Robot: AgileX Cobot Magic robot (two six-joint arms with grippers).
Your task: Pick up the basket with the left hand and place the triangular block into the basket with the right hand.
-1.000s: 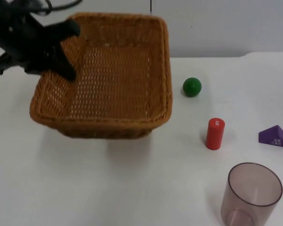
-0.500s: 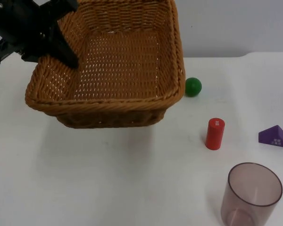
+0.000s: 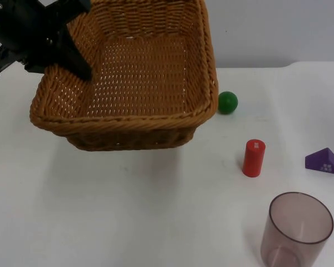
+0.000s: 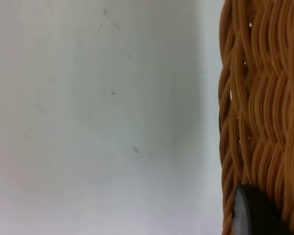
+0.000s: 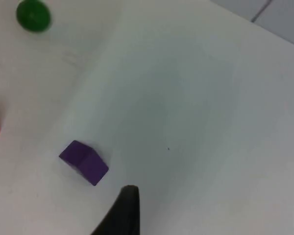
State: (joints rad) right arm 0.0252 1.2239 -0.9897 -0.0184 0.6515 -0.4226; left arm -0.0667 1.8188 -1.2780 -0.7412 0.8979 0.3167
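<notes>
A woven brown basket (image 3: 122, 123) hangs tilted above the table's left half, its near rim lower than the far one. My left gripper (image 3: 83, 40) is shut on the basket's left wall, one finger inside and one outside. The wicker wall (image 4: 264, 98) runs close past the left wrist camera, with a black fingertip (image 4: 255, 218) against it. The purple triangular block (image 3: 324, 162) lies at the table's right edge. My right gripper (image 5: 123, 213) hovers above the table a short way from the block (image 5: 83, 162), not touching it.
A green ball (image 3: 227, 102) lies just right of the basket's near corner. A red cylinder (image 3: 254, 158) stands between the ball and the block. A translucent brownish cup (image 3: 298, 228) stands at the front right. The grey partition wall is behind.
Over the last second the basket rose in my left gripper and shifted slightly right; in the last half second it has held almost still. The other objects have not moved.
</notes>
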